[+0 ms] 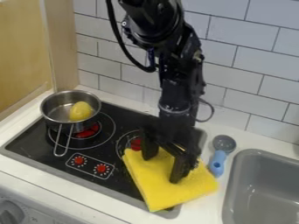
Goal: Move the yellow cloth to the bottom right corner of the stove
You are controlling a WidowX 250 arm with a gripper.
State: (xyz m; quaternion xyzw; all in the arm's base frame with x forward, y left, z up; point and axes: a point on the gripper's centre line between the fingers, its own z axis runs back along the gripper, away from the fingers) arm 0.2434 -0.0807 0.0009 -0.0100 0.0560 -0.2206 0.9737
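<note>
Comes down from the top edge as the black arm [175, 94], ends in the gripper [163, 168] right over the yellow cloth [153, 186]. Has 2 fingers spread wide apart, with tips on or just above the cloth, 1 near its upper left part, 1 further right; hard to tell from this slant whether they really touch it. Has nothing pinched between them, as far as can be seen. On the right side of the stove [35, 142], toward the front: the cloth, lying about flat, turned at a slant, and reaching past the stove's right edge over the counter [192, 209]. Just below the cloth, in sight: the very tip of the stove's bottom right corner. Beside the cloth's upper left edge: a partly hidden burner [135, 144] with a red middle. At the left, over another burner: a metal pot [51, 124], handle toward the front, with a yellow lump [81, 111] inside. Between pot and cloth, near the front: 2 red dials [79, 160]. To the right of the stove: a blue-handled scoop [217, 163], then the gray sink [227, 192]. Behind it all: white tiles [248, 94].
</note>
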